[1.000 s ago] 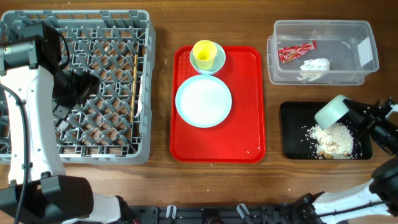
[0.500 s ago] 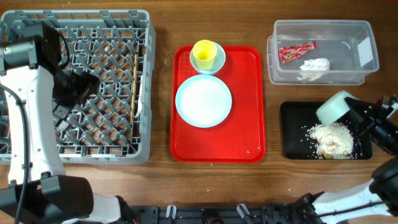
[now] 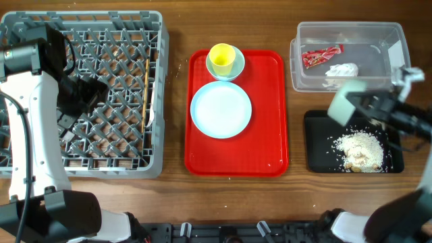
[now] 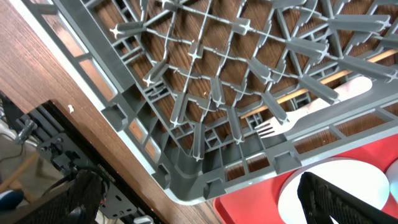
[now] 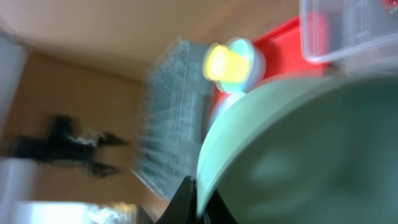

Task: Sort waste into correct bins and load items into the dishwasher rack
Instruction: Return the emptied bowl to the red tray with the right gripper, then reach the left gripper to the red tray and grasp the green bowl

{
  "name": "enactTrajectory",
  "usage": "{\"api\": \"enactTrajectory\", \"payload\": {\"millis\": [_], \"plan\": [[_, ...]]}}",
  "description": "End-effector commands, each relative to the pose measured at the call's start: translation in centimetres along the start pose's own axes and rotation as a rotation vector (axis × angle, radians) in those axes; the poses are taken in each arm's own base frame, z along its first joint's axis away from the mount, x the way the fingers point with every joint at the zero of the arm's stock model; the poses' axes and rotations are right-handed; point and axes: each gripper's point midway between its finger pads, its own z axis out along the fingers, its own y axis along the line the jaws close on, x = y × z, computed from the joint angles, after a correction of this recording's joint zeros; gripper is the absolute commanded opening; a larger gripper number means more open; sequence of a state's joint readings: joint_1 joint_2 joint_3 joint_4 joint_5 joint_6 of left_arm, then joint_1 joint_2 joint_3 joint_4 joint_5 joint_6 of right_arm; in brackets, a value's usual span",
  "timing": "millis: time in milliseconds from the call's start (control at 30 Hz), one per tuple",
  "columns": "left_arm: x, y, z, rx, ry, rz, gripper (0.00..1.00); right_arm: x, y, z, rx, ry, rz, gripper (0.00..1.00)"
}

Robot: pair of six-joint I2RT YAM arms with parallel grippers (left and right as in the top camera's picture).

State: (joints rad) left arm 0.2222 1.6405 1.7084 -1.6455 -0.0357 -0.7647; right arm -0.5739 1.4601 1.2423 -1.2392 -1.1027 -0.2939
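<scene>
Hovering over the dishwasher rack (image 3: 160,88) with its jaws spread wide and nothing between them, the left gripper (image 3: 84,98) sat where a bowl would probably have to land, so a crossing arm could have struck it. The wooden stick (image 3: 146,91) lay among the pegs near it. On the red tray (image 3: 266,148) the plate (image 3: 221,109) and the second bowl (image 3: 233,67), with the yellow cup (image 3: 221,57) standing in it, lay in the likely path, and a low carry might have clipped the cup. Farther right, the right gripper (image 3: 364,104) was clamped on the rim of a tilted bowl (image 3: 342,102), blurred, above the corner of the black tray (image 3: 317,142) nearest the clear tub (image 3: 351,25). Such a rim pinch could have let the bowl slip, or flung any crumbs left in it onto the wood. The heap (image 3: 361,150) lay in the black tray, and the wrapper (image 3: 322,56) and scrap (image 3: 342,72) in the tub. A second earlier that bowl had hung lower and farther right, tipped over the heap; it had since swung up and left.
</scene>
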Motion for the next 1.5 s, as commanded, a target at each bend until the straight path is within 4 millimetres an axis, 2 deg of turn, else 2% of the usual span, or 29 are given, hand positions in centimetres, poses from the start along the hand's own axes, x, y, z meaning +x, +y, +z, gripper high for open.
{"api": "enactTrajectory", "payload": {"millis": [0,100,200,267,333,400,433,567,700,733,767,800,833,867,933,967,1000,1033,1200,1267,1300,1400,1467], "plan": [[-0.1,0.2,-0.4,0.01,-0.013,-0.004,1.0,2.1,0.9,2.0,0.446,0.051,0.054,0.04],[-0.1,0.2,-0.4,0.01,-0.013,-0.004,1.0,5.5,4.5,5.9,0.534,0.125,-0.051,0.04],[-0.1,0.2,-0.4,0.01,-0.013,-0.004,1.0,8.9,6.4,9.7,0.597,0.172,-0.108,0.04],[-0.1,0.2,-0.4,0.01,-0.013,-0.004,1.0,12.4,8.0,13.3,0.629,0.214,-0.169,0.04],[-0.1,0.2,-0.4,0.01,-0.013,-0.004,1.0,15.5,8.6,16.2,0.652,0.267,-0.204,0.04],[-0.1,0.2,-0.4,0.01,-0.013,-0.004,1.0,17.8,8.1,18.4,0.69,0.303,-0.21,0.04],[-0.1,0.2,-0.4,0.01,-0.013,-0.004,1.0,19.9,7.0,20.4,0.741,0.339,-0.22,0.04],[-0.1,0.2,-0.4,0.01,-0.013,-0.004,1.0,24.2,4.8,24.1,0.79,0.433,-0.238,0.04],[-0.1,0.2,-0.4,0.01,-0.013,-0.004,1.0,25.6,3.1,25.3,0.827,0.474,-0.248,0.05],[-0.1,0.2,-0.4,0.01,-0.013,-0.004,1.0,25.6,3.1,25.3,0.827,0.477,-0.253,0.13],[-0.1,0.2,-0.4,0.01,-0.013,-0.004,1.0,25.6,3.1,25.2,0.828,0.478,-0.253,0.26],[-0.1,0.2,-0.4,0.01,-0.013,-0.004,1.0,25.6,3.3,25.1,0.826,0.481,-0.252,0.5],[-0.1,0.2,-0.4,0.01,-0.013,-0.004,1.0,25.6,3.6,25.1,0.82,0.488,-0.25,0.64],[-0.1,0.2,-0.4,0.01,-0.013,-0.004,1.0,25.6,4.2,25.2,0.795,0.508,-0.262,0.73],[-0.1,0.2,-0.4,0.01,-0.013,-0.004,1.0,24.9,5.7,25.1,0.776,0.515,-0.273,0.84],[-0.1,0.2,-0.4,0.01,-0.013,-0.004,1.0,24.2,6.4,24.9,0.775,0.504,-0.274,0.99],[-0.1,0.2,-0.4,0.01,-0.013,-0.004,1.0,22.5,7.4,24.4,0.789,0.464,-0.276,1.0],[-0.1,0.2,-0.4,0.01,-0.013,-0.004,1.0,19.7,8.4,23.2,0.829,0.399,-0.279,1.0],[-0.1,0.2,-0.4,0.01,-0.013,-0.004,1.0,9.5,10.5,16.9,0.91,0.221,-0.208,1.0],[-0.1,0.2,-0.4,0.01,-0.013,-0.004,1.0,3.8,9.6,12.8,0.928,0.14,-0.162,1.0],[-0.1,0.2,-0.4,0.01,-0.013,-0.004,1.0,2.0,8.8,11.4,0.943,0.111,-0.153,1.0],[-0.1,0.2,-0.4,0.01,-0.013,-0.004,1.0,-2.0,5.2,7.4,1.006,0.062,-0.104,1.0],[-0.1,0.2,-0.4,0.01,-0.013,-0.004,1.0,-3.8,3.2,5.4,1.034,0.007,-0.012,1.0]]}}
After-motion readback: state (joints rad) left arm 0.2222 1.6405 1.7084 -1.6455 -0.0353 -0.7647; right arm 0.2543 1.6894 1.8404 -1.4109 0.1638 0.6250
